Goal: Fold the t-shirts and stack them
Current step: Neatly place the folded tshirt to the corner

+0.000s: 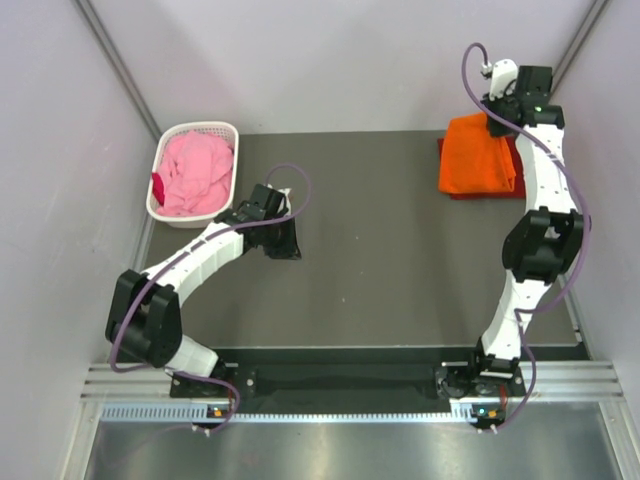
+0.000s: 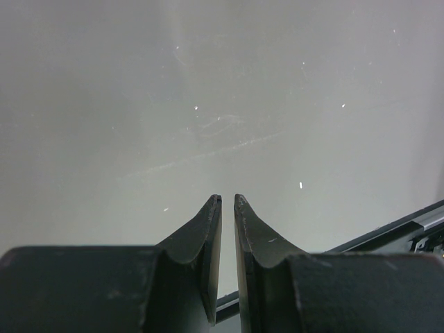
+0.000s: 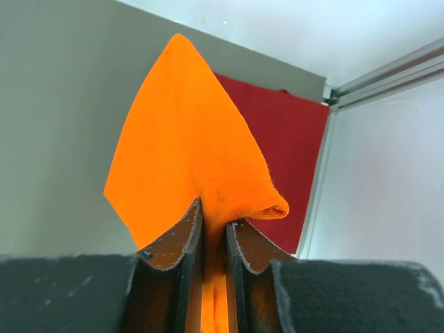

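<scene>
Dark grey surface (image 1: 400,260) carries a folded bright orange cloth t-shirt (image 1: 478,160) at the far right, held up above a dark red cloth t-shirt (image 3: 277,139). There the right gripper (image 3: 214,225) is clamped on an orange fold; lowering from here could undo the fold or leave the stack askew. Meanwhile the left gripper (image 2: 227,205), jaws nearly together, holds nothing. A crumpled pink cloth t-shirt (image 1: 195,170) sits in the white plastic lattice basket (image 1: 200,127), far left.
</scene>
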Motion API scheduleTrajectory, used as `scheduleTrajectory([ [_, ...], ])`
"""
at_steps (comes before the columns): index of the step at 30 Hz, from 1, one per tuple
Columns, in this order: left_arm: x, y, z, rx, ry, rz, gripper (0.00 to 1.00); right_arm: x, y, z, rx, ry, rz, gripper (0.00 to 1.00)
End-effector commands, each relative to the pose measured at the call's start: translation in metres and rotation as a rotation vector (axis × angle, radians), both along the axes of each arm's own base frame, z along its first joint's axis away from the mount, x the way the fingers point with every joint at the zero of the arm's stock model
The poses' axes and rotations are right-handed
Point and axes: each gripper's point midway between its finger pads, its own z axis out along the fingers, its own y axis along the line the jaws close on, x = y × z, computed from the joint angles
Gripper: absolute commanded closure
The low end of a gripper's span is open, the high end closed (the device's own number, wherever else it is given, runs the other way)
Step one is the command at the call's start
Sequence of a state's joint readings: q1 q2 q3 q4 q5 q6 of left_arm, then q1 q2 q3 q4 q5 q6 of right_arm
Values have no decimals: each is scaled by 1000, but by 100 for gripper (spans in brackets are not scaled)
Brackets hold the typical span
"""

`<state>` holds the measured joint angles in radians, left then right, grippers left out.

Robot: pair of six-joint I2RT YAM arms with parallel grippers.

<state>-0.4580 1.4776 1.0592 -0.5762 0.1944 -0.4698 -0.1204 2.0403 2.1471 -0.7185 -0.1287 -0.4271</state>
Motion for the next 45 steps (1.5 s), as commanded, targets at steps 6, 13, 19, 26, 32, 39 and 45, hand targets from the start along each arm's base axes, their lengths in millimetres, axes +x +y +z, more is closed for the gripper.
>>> scheduleTrajectory([
  [6,10,-10,17,-55,-57,-26,82,-27,5,64,0,-110,23,100],
  [13,8,-7,20,-49,-64,-26,82,-30,-1,56,-22,-80,22,100],
  [19,9,-7,17,-43,-60,-22,82,-19,-7,43,-35,-67,28,100],
  [26,12,-7,15,-32,-55,-20,82,9,-23,30,-57,-81,23,100],
  [32,13,-6,11,-21,-49,-17,82,36,-45,9,-104,-89,0,100],
  [39,11,-4,4,-5,-25,-18,82,72,-62,-1,-107,-183,-12,100],
  [45,9,-4,0,-5,-14,-22,82,82,-62,-13,-122,-210,-4,100],
])
